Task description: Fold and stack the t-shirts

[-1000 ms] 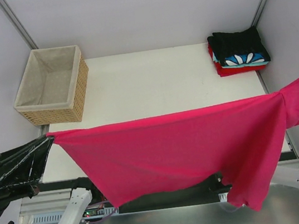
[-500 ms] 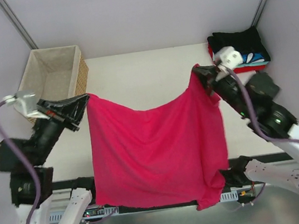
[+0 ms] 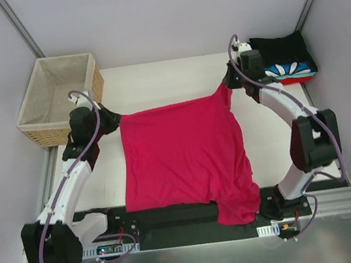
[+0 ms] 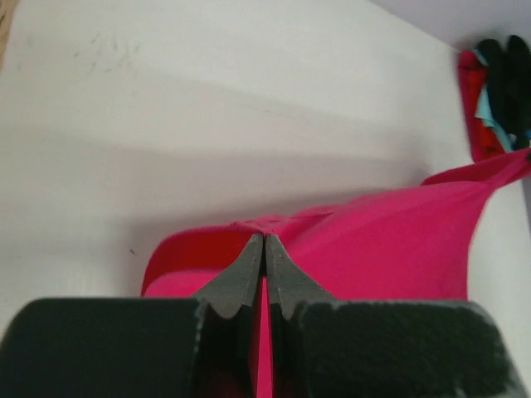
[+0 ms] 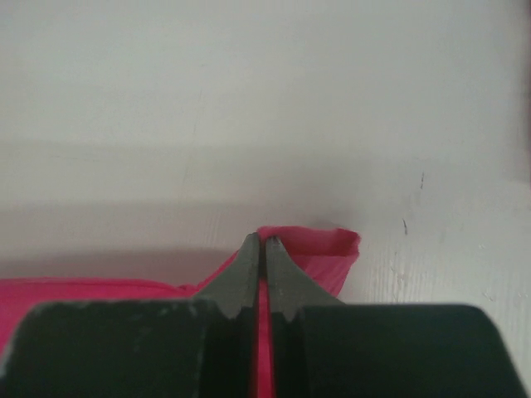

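Observation:
A crimson-pink t-shirt [image 3: 182,153] is held spread over the middle of the white table [image 3: 168,80], its lower right part hanging over the near edge. My left gripper [image 3: 115,119] is shut on its far left corner; the left wrist view shows the cloth [image 4: 390,249] pinched between the fingertips [image 4: 249,261]. My right gripper [image 3: 227,87] is shut on the far right corner, where the right wrist view shows a small fold of the pink cloth [image 5: 319,249] just past the closed jaws. A stack of folded t-shirts [image 3: 280,59], black over blue-white over red, sits at the back right.
A woven wicker basket [image 3: 61,99] with beige lining stands at the back left corner, with nothing showing inside it. Both arms reach forward over the table's sides. A metal frame rail runs along the near edge.
Both grippers swung in from wide apart and high, carried the shirt forward and lowered it. The shirt, which hung stretched in the air, still has its far edge held up above the table.

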Motion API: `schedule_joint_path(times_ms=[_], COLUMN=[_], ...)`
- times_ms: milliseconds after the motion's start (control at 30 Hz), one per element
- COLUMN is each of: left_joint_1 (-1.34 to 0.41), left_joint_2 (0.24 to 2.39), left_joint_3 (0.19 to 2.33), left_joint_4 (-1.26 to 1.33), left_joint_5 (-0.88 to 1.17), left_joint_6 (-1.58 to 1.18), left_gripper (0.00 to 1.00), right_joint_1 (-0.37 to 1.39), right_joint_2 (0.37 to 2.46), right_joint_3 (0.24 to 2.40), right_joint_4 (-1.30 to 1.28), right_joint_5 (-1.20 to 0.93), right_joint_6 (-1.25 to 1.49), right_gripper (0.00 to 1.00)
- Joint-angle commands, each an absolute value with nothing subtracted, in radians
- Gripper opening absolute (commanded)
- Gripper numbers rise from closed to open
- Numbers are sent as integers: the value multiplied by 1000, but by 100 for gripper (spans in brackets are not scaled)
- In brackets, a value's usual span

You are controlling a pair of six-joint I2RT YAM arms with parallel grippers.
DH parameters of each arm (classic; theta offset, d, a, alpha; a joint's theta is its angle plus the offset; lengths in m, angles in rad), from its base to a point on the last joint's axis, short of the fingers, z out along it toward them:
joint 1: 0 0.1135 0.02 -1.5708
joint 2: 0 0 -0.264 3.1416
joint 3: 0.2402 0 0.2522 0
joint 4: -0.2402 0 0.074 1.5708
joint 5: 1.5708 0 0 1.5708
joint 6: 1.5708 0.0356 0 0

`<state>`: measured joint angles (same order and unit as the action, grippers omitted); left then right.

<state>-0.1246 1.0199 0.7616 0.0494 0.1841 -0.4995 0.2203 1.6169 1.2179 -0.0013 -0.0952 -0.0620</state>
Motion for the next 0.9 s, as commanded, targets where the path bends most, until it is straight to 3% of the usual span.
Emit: schedule_joint_path(times_ms=[0, 233, 467, 533, 567, 600, 667, 700, 867], left_joint_1=[-115, -74, -25, -23, -23, -23, -25, -23, -31], left_joint_2=[1153, 1397, 1564, 1603, 1642, 1666, 1730, 1741, 1625], left_joint_3=[896, 1156, 1285, 1317, 1333, 1350, 1423, 1446, 1418], left_joint_4=[190, 179, 160, 150, 147, 140, 83, 69, 66], left_joint_5=[69, 46, 71, 72, 75, 81, 95, 101, 143], left_joint_6=[-512, -474, -499, -492, -488, -480, -465, -463, -511], left_gripper=[0, 0, 0, 0, 17, 57, 92, 99, 99], right_joint_1=[210, 210, 222, 222, 222, 222, 221, 224, 233], right_joint_2=[1758, 1939, 2083, 2097, 2100, 2099, 2082, 2065, 1838], right_joint_3=[1472, 1735, 1933, 1927, 1925, 1922, 1910, 1901, 1702], right_joint_4=[60, 12, -104, -103, -106, -107, -115, -114, -31], right_joint_5=[-202, -267, -282, -259, -249, -235, -215, -210, -176], right_joint_6=[-3, 35, 12, 23, 28, 29, 20, 15, 6], right_gripper=[0, 1, 1, 43, 66, 96, 97, 97, 97])
